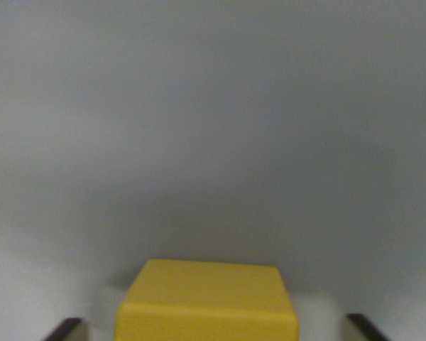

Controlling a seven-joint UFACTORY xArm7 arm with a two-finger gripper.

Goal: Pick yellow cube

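A yellow cube [207,302] sits on a plain grey surface at the bottom centre of the wrist view, its lower part cut off by the frame edge. My gripper [213,330] straddles it. One dark fingertip [65,329] shows at the wrist view's left and the other fingertip [363,328] at the wrist view's right. Both stand apart from the cube's sides with bare surface between, so the gripper is open and holds nothing.
A grey surface [213,128] fills everything beyond the cube, blurred and without other objects in view.
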